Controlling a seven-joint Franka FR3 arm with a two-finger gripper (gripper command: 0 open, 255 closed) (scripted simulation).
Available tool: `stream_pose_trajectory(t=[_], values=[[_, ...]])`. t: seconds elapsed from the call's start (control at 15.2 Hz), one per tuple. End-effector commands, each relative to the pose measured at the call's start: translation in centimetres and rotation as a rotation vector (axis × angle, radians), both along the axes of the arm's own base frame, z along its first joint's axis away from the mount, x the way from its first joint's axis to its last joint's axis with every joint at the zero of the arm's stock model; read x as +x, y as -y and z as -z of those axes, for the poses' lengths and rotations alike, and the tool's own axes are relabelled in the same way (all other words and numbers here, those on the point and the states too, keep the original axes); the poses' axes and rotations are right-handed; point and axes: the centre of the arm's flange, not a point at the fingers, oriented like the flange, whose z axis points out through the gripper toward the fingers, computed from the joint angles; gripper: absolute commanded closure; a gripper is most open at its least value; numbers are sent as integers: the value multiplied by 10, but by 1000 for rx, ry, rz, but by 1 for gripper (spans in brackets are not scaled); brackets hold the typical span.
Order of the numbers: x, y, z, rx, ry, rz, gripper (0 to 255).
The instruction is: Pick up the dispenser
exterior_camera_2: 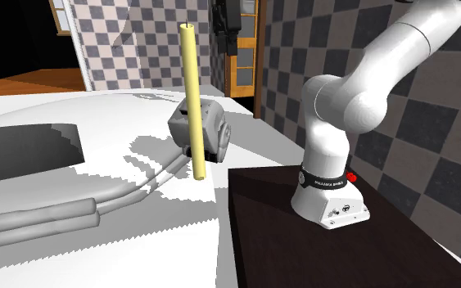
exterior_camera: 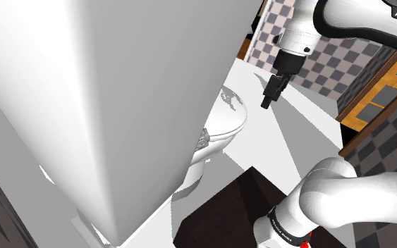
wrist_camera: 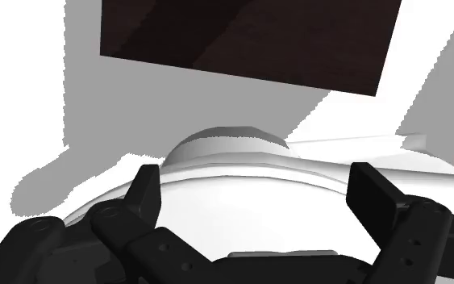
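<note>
On the white toilet [exterior_camera_2: 138, 245], the second exterior view shows, left to right: one dark recess [exterior_camera_2: 24, 151], two grey tubes [exterior_camera_2: 73, 209] lying side by side, and one yellow rod [exterior_camera_2: 191, 98] standing upright. Directly behind the rod is the dispenser [exterior_camera_2: 208, 127], one in number, near the far corner of the dark stand [exterior_camera_2: 318, 245]. The dispenser is a pale grey, rounded, boxy body that sits tipped rather than square to the toilet. It is squat in this view, and no long axis can be established. Whether the rod touches it cannot be told. One white arm [exterior_camera_2: 343, 106] rises from the stand. In the shoulder view, one large white block [exterior_camera: 105, 106] covers the dispenser's [exterior_camera: 225, 127] left side. The toilet's visible part, drawn white, runs from upper right to lower left with a broad rounded face upward. To its right hangs the single black gripper [exterior_camera: 266, 104], fingers pointing down, above the floor and apart from the dispenser. In the wrist view the gripper [wrist_camera: 253, 173] has its two fingers [wrist_camera: 146, 190] standing wide apart and holding nothing. The toilet's [wrist_camera: 225, 153] domed top lies beyond and between them. Contact between the fingers and the dispenser cannot be confirmed.
</note>
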Motion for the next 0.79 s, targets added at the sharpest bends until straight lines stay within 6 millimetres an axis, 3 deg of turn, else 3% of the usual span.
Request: stream_pose_trajectory(t=[0.0, 0.73], values=[[0, 0, 0, 0, 0, 0, 0], [38, -132, 18, 10, 97, -334, 0]])
